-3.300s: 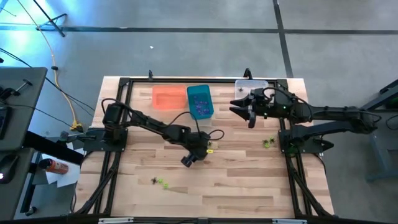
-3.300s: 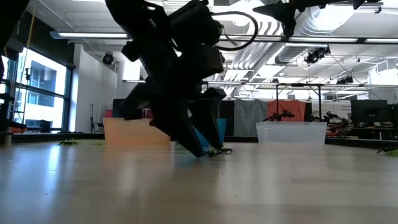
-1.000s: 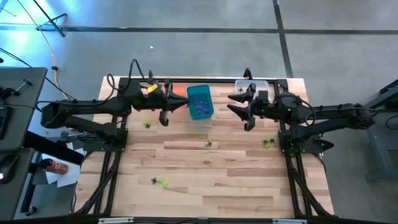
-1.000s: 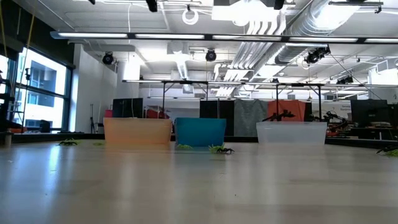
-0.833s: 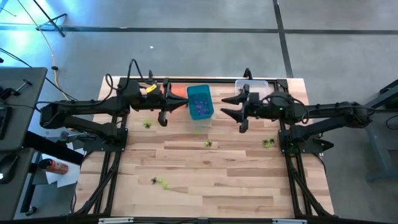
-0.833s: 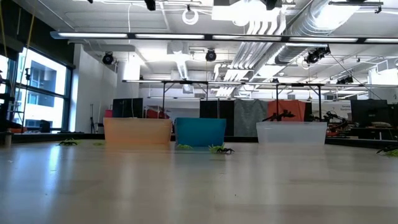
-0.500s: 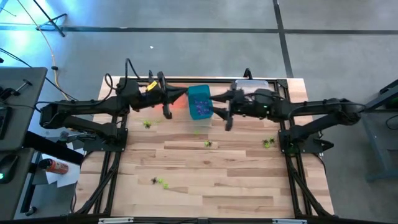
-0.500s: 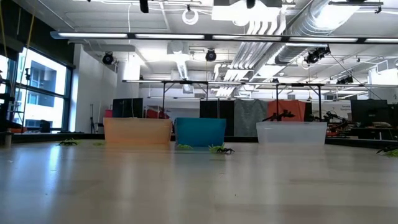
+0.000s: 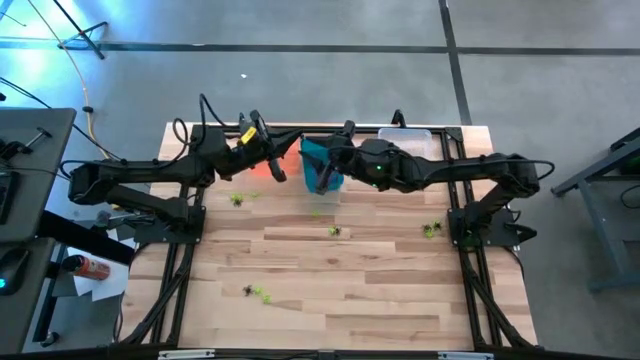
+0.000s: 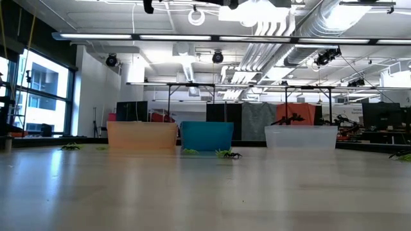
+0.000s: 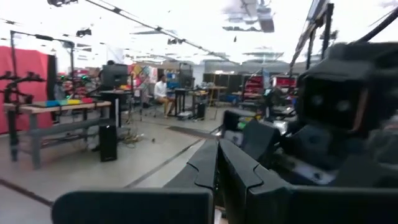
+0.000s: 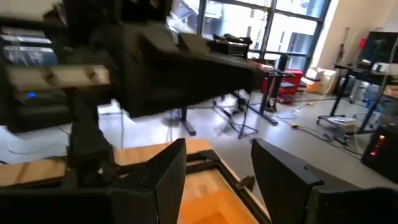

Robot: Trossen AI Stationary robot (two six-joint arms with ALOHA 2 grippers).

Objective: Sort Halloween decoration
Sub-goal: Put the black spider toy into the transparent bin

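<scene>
Two arms crowd the upper middle. Our left gripper (image 9: 281, 172), fingers pressed together on nothing visible, hangs over the orange bin (image 9: 262, 160); our right gripper (image 9: 322, 172), parted and empty, over the teal bin (image 9: 322, 163). Halloween decoration (image 9: 334, 231) lies scattered on the worktop (image 9: 380, 290) below. We risk a collision, being so close.

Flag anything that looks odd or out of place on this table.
Several spider trinkets lie scattered on the bare table: one pair near the front left, one mid-table, one cluster by the right arm's base. The orange bin, teal bin and clear bin stand upright.
</scene>
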